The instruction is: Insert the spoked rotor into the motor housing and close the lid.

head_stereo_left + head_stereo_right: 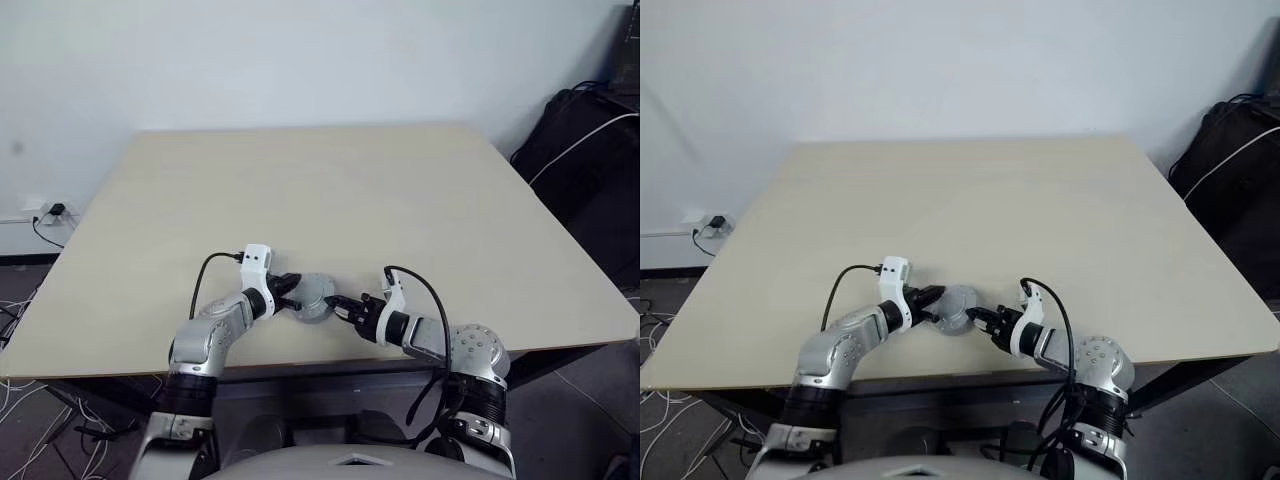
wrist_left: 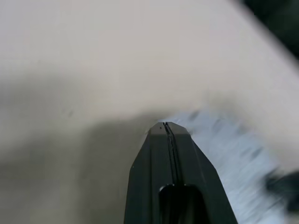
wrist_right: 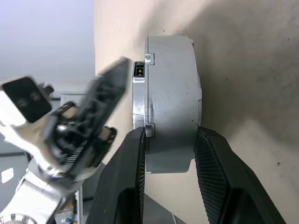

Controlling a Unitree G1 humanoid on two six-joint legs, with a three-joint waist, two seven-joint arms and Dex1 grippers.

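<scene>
**Grey motor assembly pinched between two grippers at the near table edge**

Where the beige table (image 1: 330, 190) runs toward its near edge, sits a round silvery-grey assembly — the lid (image 1: 318, 296) closed over the motor housing (image 3: 140, 100), stacked as one thick disc. Seen edge-on from the right wrist: lid as the broad smooth grey band, housing as the thinner flanged layer against it, with small lugs at the seam. No telling from these views whether the spoked rotor lies inside.

Clamped on that stack from the robot's right, the right gripper (image 1: 345, 306) — one ribbed black finger (image 3: 212, 177) pressed to the lid's flat face on the table side, the other to the housing's flange side, disc rim held just between the fingertips. Narrow spread, set by the disc's thickness.

Pressed to the opposite side of the disc, the left gripper (image 1: 289, 292), its two fingers (image 2: 170, 154) shut flat together with only a hairline seam between, holding nothing. Tip right at the grey rim, touching or nearly so — contact itself too blurred to confirm.

Beyond the table's far right corner, a dark bag (image 1: 590, 150) on the floor.
</scene>
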